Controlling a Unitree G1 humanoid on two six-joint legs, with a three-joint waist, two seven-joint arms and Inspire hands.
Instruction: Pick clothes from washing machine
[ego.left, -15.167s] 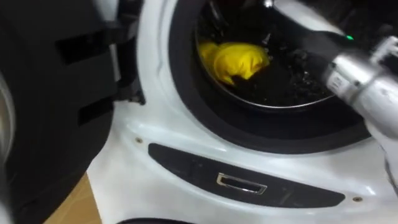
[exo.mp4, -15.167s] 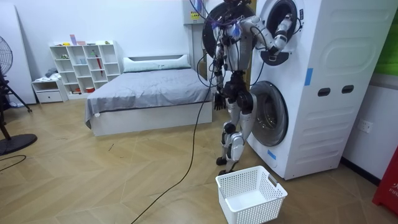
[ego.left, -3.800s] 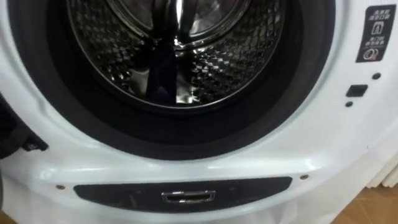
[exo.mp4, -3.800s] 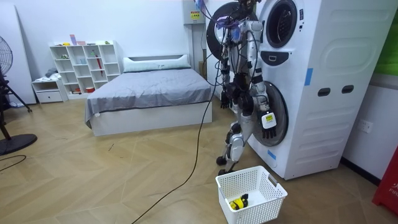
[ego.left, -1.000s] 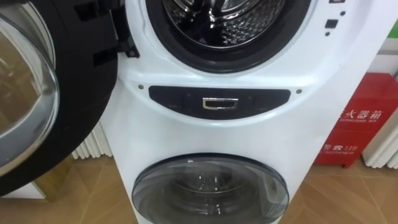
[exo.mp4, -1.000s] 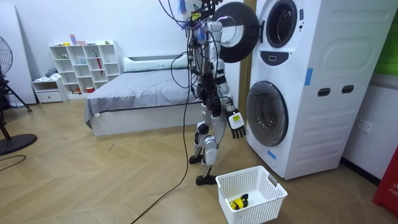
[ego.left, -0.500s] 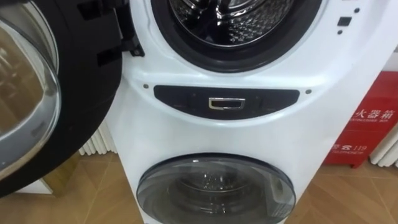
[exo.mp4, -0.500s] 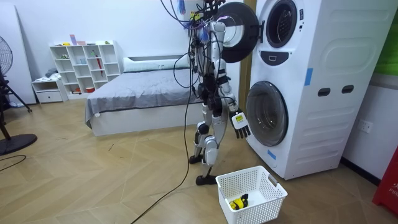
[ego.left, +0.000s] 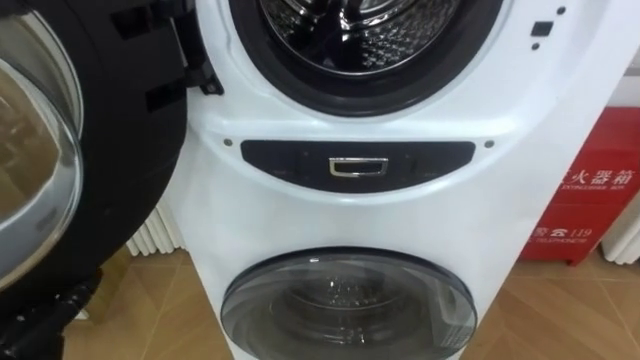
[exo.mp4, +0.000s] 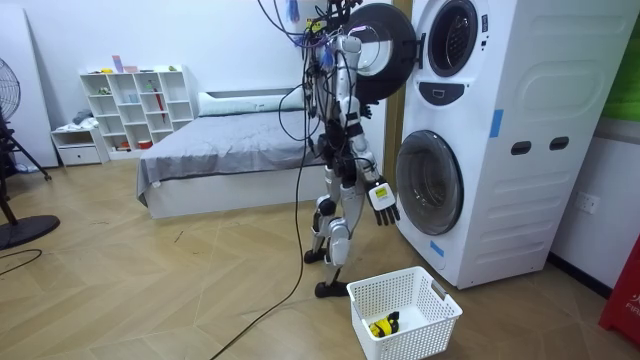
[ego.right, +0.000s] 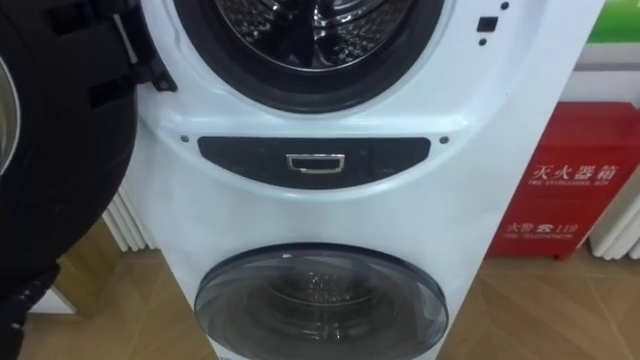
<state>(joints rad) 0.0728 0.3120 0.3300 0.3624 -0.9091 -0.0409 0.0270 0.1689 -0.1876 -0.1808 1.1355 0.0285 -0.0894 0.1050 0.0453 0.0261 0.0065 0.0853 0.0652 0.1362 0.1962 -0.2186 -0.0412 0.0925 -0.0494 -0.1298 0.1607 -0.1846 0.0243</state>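
Left eye view: the washing machine's (ego.left: 330, 215) upper drum (ego.left: 370, 40) gaped, its door (ego.left: 110, 150) swung left, and no cloth showed in the part I could see. Low at the left was a dark shape, likely the left hand (ego.left: 45, 315); its grip I couldn't tell. Room view: the right hand (exo.mp4: 379, 199) hung loose, fingers apart, holding nothing. The yellow garment (exo.mp4: 379, 326) lay crumpled in the white basket (exo.mp4: 425, 333): soft, light and limp, I'd judge, best pinched at a bunched fold. Right eye view: a red cabinet (ego.right: 550, 180) stood beside the machine.
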